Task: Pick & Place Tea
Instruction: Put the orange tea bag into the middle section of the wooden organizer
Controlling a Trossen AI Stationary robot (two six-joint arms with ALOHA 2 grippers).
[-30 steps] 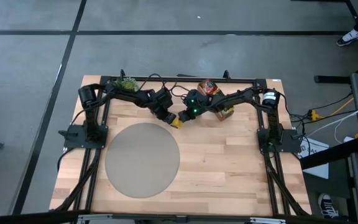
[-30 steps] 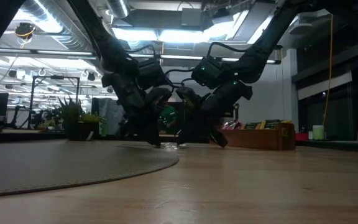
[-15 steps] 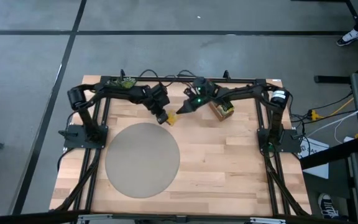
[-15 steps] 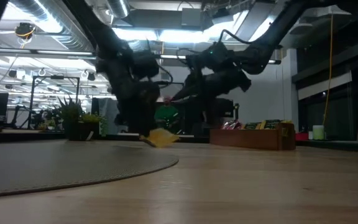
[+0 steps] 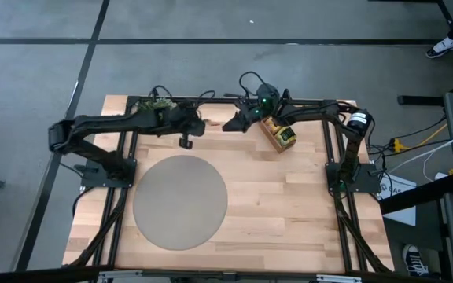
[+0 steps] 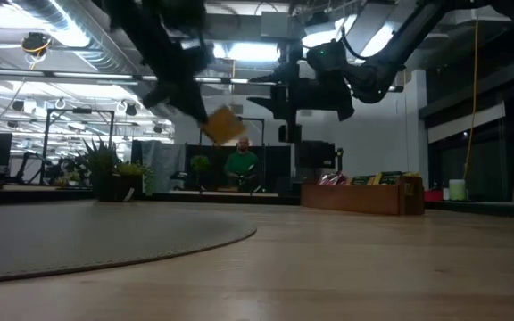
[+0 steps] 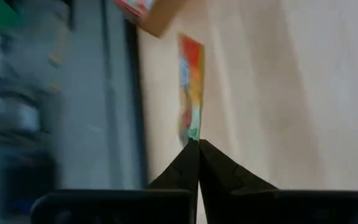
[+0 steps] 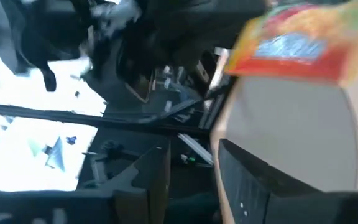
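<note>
My left gripper (image 5: 185,142) is shut on a yellow-orange tea sachet (image 6: 224,125), high above the table between the round grey mat (image 5: 181,200) and the far edge. The sachet also shows in the left wrist view (image 7: 190,87) and in the right wrist view (image 8: 297,40). My right gripper (image 5: 230,126) hangs open and empty (image 8: 194,168) above the table, just left of the brown wooden tray (image 5: 278,134), pointing toward the sachet. The tray holds more sachets (image 6: 377,181). My left gripper pinches the sachet by one narrow edge (image 7: 192,133) between its two fingertips. The sachet sticks out beyond the fingertips, seen edge-on in the left wrist view. In the low view it hangs tilted below the slanting fingers, lifted clear of the table.
A small green potted plant (image 5: 157,106) stands at the far edge, close behind my left arm. The wooden tray (image 6: 364,194) lies at the far right. A person in green (image 6: 241,165) shows in the room beyond the table.
A second ago both grippers met low at the sachet near the mat's far rim. My left gripper has since risen with the sachet and gone toward the table's left, lifting it clear. My right gripper has risen and drawn back toward the far edge, away from the sachet.
</note>
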